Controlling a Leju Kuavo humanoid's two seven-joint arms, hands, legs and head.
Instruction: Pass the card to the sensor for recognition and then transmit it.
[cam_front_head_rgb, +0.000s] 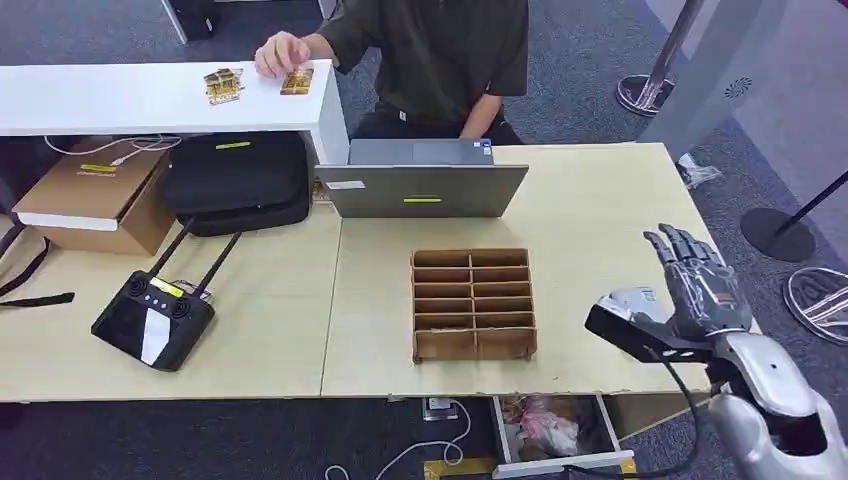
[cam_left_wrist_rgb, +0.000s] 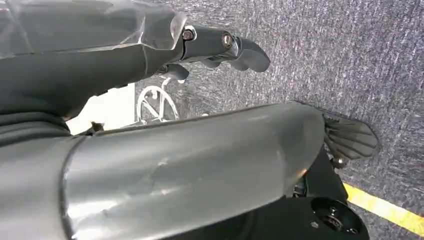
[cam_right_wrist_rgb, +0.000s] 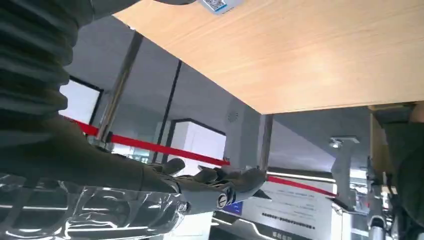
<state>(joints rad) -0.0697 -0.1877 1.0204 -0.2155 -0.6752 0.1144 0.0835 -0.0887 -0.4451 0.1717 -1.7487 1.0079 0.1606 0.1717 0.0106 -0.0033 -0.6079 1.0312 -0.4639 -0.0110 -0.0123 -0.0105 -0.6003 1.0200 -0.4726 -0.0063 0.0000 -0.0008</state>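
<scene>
Two small stacks of gold cards lie on the white shelf (cam_front_head_rgb: 120, 100) at the back left: one stack (cam_front_head_rgb: 223, 84) lies free, and a person's hand (cam_front_head_rgb: 280, 52) rests on the other (cam_front_head_rgb: 297, 81). My right hand (cam_front_head_rgb: 695, 278) is raised over the table's right edge, fingers spread and pointing away from me, holding nothing. In the right wrist view this hand (cam_right_wrist_rgb: 220, 186) has its fingers stretched out, with the room and a red barrier beyond them. In the left wrist view my left hand (cam_left_wrist_rgb: 227, 47) hangs over grey carpet with nothing in it.
A cardboard box with compartments (cam_front_head_rgb: 473, 303) stands mid-table, and a grey laptop (cam_front_head_rgb: 422, 181) behind it with the person seated beyond. On the left are a black remote with antennas (cam_front_head_rgb: 155, 317), a black bag (cam_front_head_rgb: 237, 181) and a brown carton (cam_front_head_rgb: 93, 196). An open drawer (cam_front_head_rgb: 553, 428) sits below the front edge.
</scene>
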